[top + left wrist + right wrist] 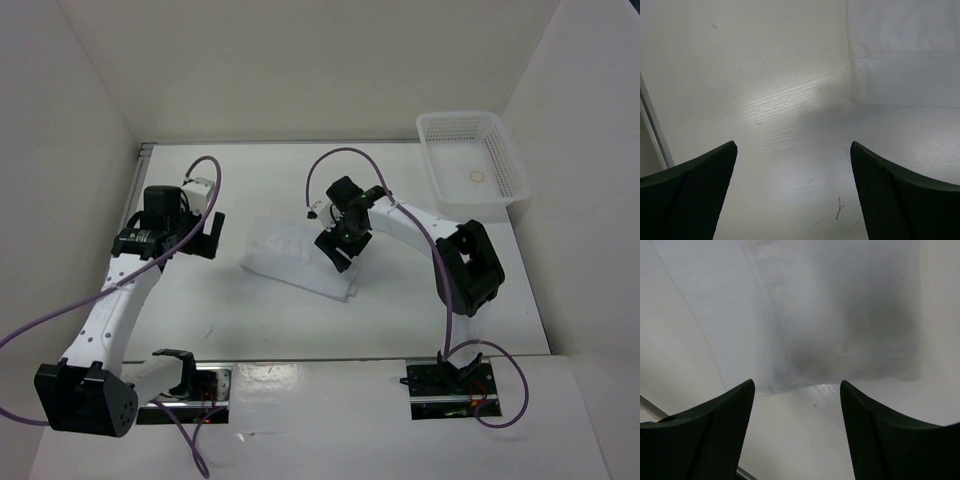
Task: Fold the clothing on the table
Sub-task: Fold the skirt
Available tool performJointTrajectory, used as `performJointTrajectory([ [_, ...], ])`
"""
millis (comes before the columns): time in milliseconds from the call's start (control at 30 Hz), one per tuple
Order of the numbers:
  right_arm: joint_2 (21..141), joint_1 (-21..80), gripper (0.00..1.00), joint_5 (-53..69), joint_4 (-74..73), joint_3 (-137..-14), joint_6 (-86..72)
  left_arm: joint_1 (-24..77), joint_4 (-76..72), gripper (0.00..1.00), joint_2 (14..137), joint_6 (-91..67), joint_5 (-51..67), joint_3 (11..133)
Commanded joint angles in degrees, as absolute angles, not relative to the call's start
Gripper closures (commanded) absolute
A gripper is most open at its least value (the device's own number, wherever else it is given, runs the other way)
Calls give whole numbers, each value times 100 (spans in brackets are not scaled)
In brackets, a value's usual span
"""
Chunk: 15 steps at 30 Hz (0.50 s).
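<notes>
Because the table (400, 320) is as white as the walls around it, only a thin metal rail marks its far edge. The clothing (285, 255) lies flat near the table's middle, between the two arms. It is a pale, slightly grey, slanted rectangle with soft creases. Its right part is hidden under the right arm's wrist in the top view. The left wrist view cuts it off at the upper right corner and shows one straight fold or seam line. In the right wrist view it is blurred and shadowed, with a faint stitched line running down it and one edge lying just beyond the fingertips.

A white mesh basket (500, 160) sits at the far right corner, holding a small ring-like thing too small to identify.

The left gripper (793, 150) is spread wide over bare table, just left of the clothing. The right gripper (797, 385) is also parted with nothing between its fingers, over the clothing's right side. Whether it touches the cloth cannot be told.
</notes>
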<state>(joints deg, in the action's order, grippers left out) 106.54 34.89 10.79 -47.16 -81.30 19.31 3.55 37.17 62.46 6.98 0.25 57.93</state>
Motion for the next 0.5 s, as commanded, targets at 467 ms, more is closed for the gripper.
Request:
performJointTrajectory([
  [467, 11091, 3639, 26, 687, -4422, -7172, 1195, 334, 3524, 0, 6460, 475, 0, 5801],
])
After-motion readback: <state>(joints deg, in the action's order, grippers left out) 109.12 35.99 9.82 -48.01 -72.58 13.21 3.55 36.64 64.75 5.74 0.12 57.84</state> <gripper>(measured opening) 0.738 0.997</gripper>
